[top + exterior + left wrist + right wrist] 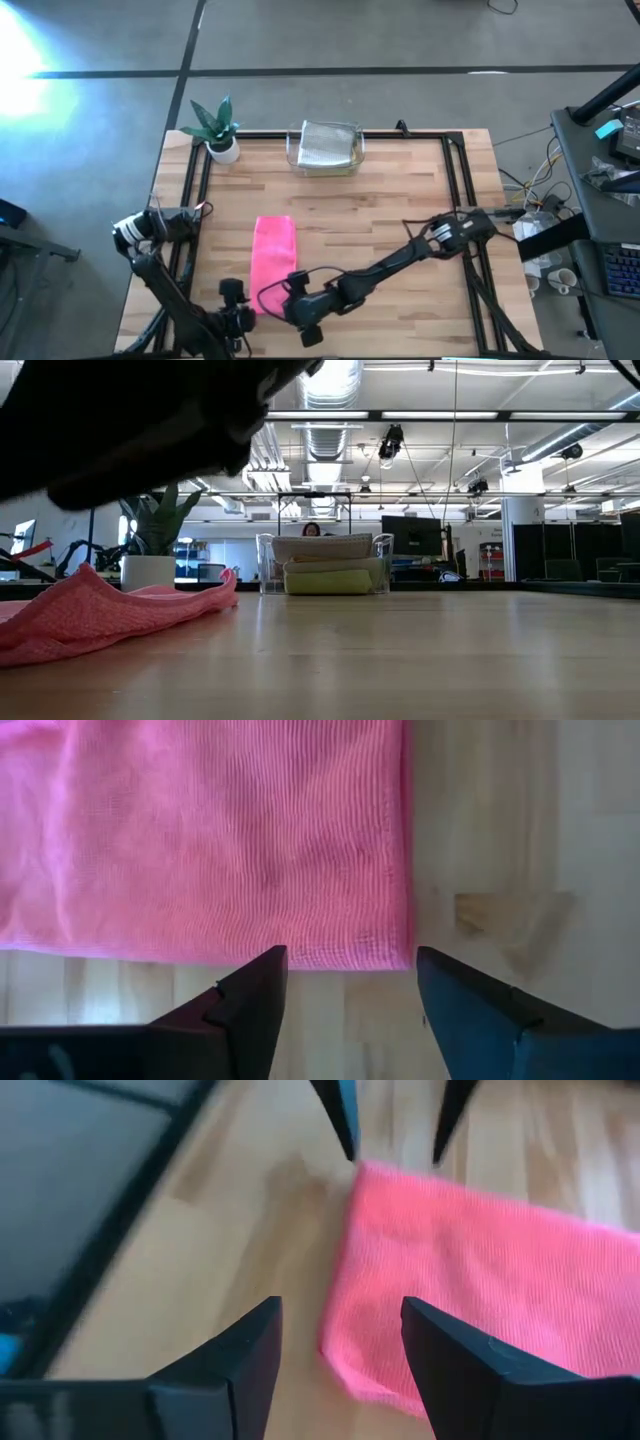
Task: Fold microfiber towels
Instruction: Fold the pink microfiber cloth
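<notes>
Dark jointed arms, black pointed fingers (250, 1010), white arm section

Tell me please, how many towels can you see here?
3 at least. A pink towel lies near the table's front edge. Two folded ones, pale above lime green, sit in the clear tray; more may hide there.

No readable text, no labels, no brand marks, no numbers (distant room signs too blurred)
</notes>
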{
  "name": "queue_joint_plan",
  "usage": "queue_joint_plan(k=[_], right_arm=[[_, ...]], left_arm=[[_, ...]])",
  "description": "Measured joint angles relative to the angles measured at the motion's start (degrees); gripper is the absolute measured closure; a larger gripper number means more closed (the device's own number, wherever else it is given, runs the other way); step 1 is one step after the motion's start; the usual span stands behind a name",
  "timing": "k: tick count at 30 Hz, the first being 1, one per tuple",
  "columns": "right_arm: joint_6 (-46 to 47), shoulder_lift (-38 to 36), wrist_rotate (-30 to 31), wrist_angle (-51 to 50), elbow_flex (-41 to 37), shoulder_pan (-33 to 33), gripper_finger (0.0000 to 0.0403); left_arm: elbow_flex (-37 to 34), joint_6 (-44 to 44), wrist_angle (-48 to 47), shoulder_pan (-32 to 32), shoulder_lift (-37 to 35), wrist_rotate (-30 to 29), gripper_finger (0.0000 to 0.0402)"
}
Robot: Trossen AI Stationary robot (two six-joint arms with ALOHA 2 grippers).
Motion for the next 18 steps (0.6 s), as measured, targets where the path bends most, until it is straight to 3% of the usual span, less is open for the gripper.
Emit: queue_joint_plan(k=[4,9,18], right_arm=[[0.12,4.49,-0.42,-6.99,6.94,-0.47,0.0213],[1.59,8.35,-5.61,-8.72,11.71,-1.26,0.0218],[2.78,9.26,-5.84,-14.01,12.37,-2.12,0.0218]], left_arm=[[0.0,0.0,0.34,0.46,2.02,-0.41,0.0194],[0.0,0.15,0.63,1.34,3.7,-0.47,0.0194],[-1.54,-0.02,3.18,3.01,3.98,-1.09,0.0209]])
